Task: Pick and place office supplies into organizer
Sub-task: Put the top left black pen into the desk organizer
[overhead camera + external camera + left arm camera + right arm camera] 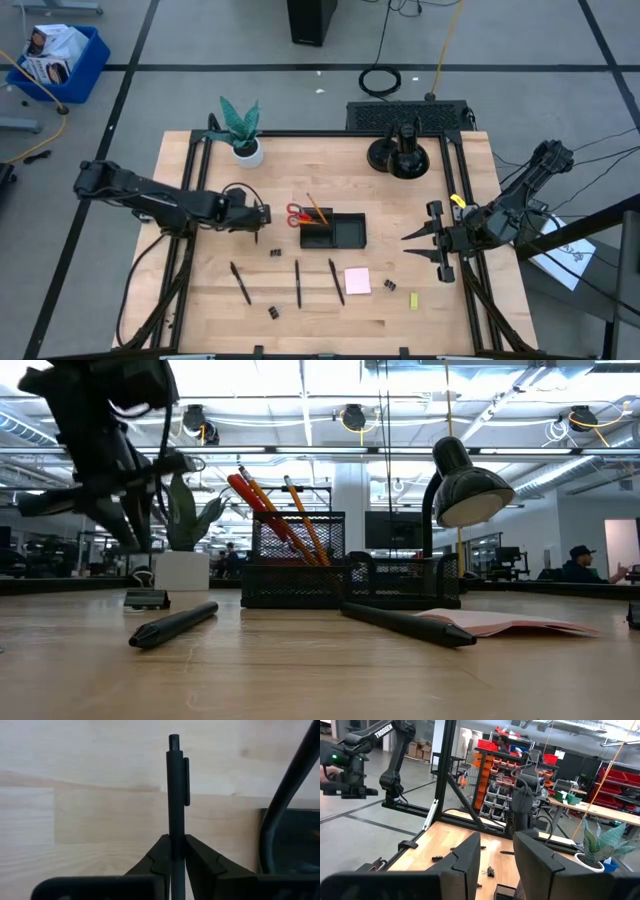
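Observation:
My left gripper (260,214) hovers just left of the black organizer (333,231), shut on a black pen (175,795). Orange pencils (317,209) and red-handled scissors (298,215) stand in the organizer's mesh cup (295,555). Three more black pens (241,283) (297,283) (336,281) lie flat on the table nearer the front edge, beside the pink sticky-note pad (357,281). Small binder clips (274,253) (273,313) and a yellow-green piece (414,300) lie loose. My right gripper (422,242) is open, above the table's right part. My left gripper pinches the black pen between its two fingers at the shaft below the clip (174,832). The fingers (200,857) lie across the pen. Its clip end (175,742) sticks out past them. The pen is lifted clear of the table.
A potted plant (243,130) stands at the far left and a black lamp base (400,155) at the far right; the lamp head (465,490) is well behind the organizer. A black frame (300,133) borders the table. Bare wood lies between organizer and right gripper.

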You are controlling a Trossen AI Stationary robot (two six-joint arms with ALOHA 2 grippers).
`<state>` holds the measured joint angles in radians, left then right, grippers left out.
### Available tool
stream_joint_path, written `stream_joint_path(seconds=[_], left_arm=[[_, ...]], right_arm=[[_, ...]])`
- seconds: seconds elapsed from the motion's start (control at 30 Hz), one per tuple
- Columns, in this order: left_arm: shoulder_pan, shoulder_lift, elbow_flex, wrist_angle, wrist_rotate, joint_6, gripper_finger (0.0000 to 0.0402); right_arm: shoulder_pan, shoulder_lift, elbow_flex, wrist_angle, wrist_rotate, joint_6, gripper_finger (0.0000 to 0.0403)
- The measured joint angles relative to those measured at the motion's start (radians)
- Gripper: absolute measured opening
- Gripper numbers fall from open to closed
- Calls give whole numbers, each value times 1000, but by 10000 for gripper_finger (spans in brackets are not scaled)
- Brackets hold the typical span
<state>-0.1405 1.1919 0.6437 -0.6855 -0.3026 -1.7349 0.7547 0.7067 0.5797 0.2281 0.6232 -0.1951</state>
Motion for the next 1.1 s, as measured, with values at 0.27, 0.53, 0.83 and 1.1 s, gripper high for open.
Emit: stream_joint_path(seconds=[0.27, 0.53, 0.83, 1.1], left_arm=[[-78, -139, 0, -5, -114, -20, 40], [-185, -236, 0, 6, -267, -17, 50], [-294, -310, 1, 172, -481, 151, 41], [-325, -318, 1, 560, -547, 553, 56]], right_arm=[[0, 0, 0, 8, 0, 0, 112], [0, 0, 0, 8, 0, 0, 112], [0, 0, 0, 45, 0, -12, 112], [0, 0, 0, 53, 1, -26, 112]])
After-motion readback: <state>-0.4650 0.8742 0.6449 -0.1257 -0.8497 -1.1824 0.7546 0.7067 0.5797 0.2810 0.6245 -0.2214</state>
